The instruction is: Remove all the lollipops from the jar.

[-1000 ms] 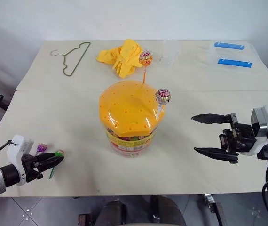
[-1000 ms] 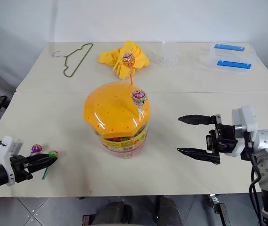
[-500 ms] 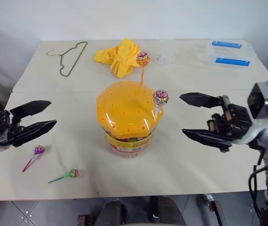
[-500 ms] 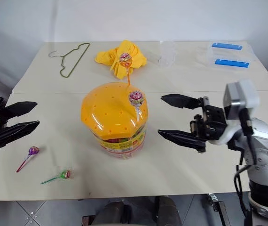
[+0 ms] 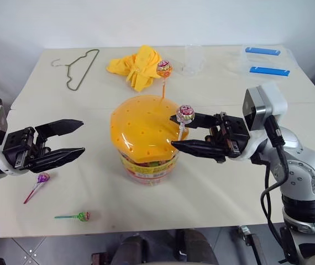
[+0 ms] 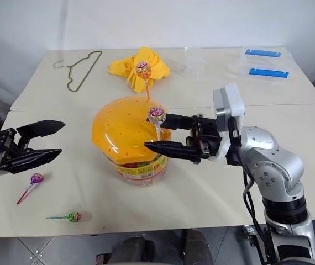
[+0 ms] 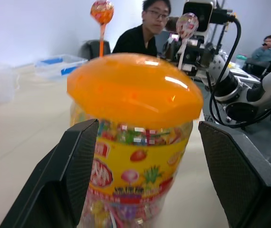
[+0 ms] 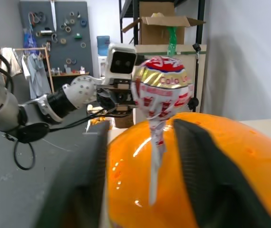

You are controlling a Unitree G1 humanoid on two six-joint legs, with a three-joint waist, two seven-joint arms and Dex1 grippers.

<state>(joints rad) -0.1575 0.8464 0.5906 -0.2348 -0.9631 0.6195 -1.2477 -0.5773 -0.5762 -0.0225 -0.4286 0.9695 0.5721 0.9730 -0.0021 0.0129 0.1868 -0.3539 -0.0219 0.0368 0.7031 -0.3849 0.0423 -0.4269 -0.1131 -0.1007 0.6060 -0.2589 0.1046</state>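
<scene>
At the far left, the left gripper point(image 5: 73, 137) hovers above the cream table point(image 5: 246, 182), its two black fingers spread apart and empty, pointing right toward the jar. Below it, on the near left of the table, lie two loose lollipops: a purple-wrapped lollipop on a red stick point(image 5: 42, 178) and, nearer the edge, a green-wrapped lollipop on a green stick point(image 5: 82, 216). Both are apart from that gripper.

In the middle stands the wide clear plastic jar with a yellow-red label point(image 5: 146, 166), capped by its orange domed lid dotted with small holes point(image 5: 141, 128). An orange-wrapped lollipop on an orange stick point(image 5: 163, 69) rises from the far side of the lid. A red-and-white-wrapped lollipop on a white stick point(image 5: 185, 114) stands at the lid's right edge.

The right gripper point(image 5: 175, 132) reaches in from the right, its fingers on either side of that white stick. They are narrowed around it, yet whether they actually pinch it I cannot tell; in the right wrist view the stick stands between them with gaps.
</scene>
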